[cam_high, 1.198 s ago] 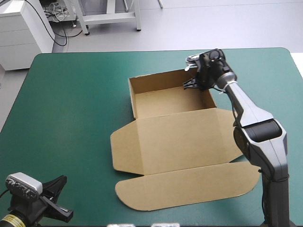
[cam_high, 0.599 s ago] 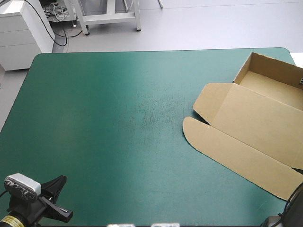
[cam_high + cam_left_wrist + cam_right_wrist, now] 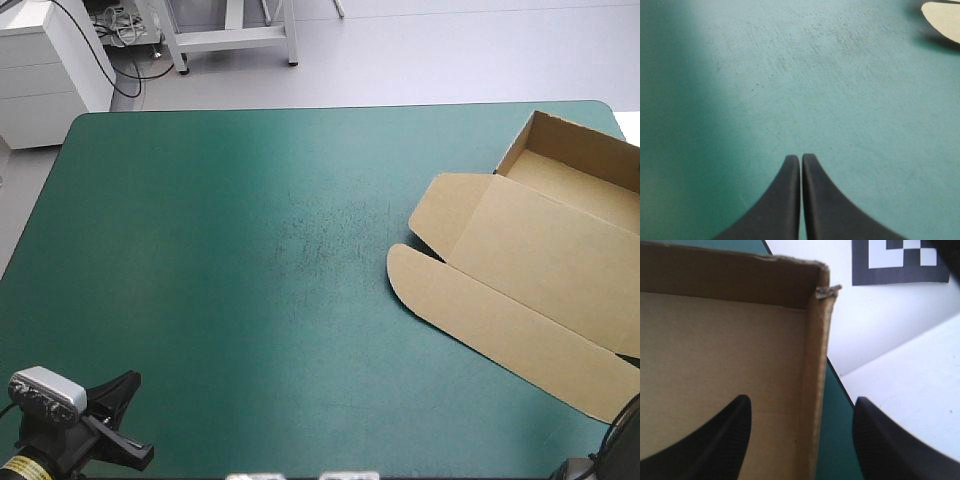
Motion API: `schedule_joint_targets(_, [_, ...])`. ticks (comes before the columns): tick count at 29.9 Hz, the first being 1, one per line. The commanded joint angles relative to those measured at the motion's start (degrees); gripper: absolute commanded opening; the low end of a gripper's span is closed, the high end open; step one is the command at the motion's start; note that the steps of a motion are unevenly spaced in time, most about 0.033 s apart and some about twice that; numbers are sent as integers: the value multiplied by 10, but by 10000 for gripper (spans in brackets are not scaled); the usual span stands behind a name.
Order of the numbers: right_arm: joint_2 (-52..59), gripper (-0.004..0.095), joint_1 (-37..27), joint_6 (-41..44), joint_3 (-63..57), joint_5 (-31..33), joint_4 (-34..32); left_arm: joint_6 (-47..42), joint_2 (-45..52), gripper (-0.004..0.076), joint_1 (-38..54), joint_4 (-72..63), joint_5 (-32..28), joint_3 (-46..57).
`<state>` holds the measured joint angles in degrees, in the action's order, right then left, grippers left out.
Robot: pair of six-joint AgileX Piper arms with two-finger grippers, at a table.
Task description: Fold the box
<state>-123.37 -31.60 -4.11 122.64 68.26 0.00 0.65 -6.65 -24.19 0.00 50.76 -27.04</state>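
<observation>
The brown box (image 3: pixel 540 260) lies at the table's right edge as an open tray, its lid and rounded flap flat toward the middle. In the right wrist view my right gripper (image 3: pixel 802 400) is open. One black finger is inside the tray and the other outside, astride the upright side wall (image 3: pixel 815 370) near a corner, not touching it. The high view does not show this gripper. My left gripper (image 3: pixel 130 420) rests shut at the near left corner over bare cover (image 3: pixel 801 157). The box's flap tip (image 3: pixel 942 17) shows far ahead of it.
The teal-green cover (image 3: pixel 250 250) stretches bare from the box to the left edge. Just past the table's right edge, beside the box wall, is a white surface with a black-and-white marker (image 3: pixel 900 260).
Earlier the box sat mid-table with my right gripper at its far right corner. It now lies turned at the right edge, and the right fingers have parted off the wall. The left arm is still.
</observation>
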Motion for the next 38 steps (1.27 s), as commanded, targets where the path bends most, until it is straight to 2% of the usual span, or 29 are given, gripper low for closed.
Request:
schedule_joint_targets(1, [91,600,1,-7,21,-13,19,-6,-9,-8,-1,0,-45,-14])
schedule_joint_targets(3, [123,547,11,-24,20,-13,46,-6,-9,-8,-1,0,-45,-14])
schedule_joint_targets(6, [184,370,46,-60,19,-13,66,-6,-9,-8,-1,0,-45,-14])
schedule_joint_targets(12, [301,-6,181,-93,16,-13,58,-6,-9,-8,-1,0,-45,-14])
schedule_joint_targets(17, [381,-18,293,-101,-31,-13,53,-6,-9,-8,-1,0,-45,-14])
schedule_joint_targets(23, [501,-17,400,-85,-219,-22,26,-6,-9,-8,-1,0,-47,-13])
schedule_joint_targets(27, [604,-18,429,-79,-396,-102,29,-6,-9,-8,-1,0,-47,-13])
schedule_joint_targets(33, [770,-18,429,-70,-649,-231,33,-6,-9,-8,-1,0,-53,-13])
schedule_joint_targets(38, [890,-18,429,-70,-812,-321,48,-6,-9,-8,-1,-13,-100,-4])
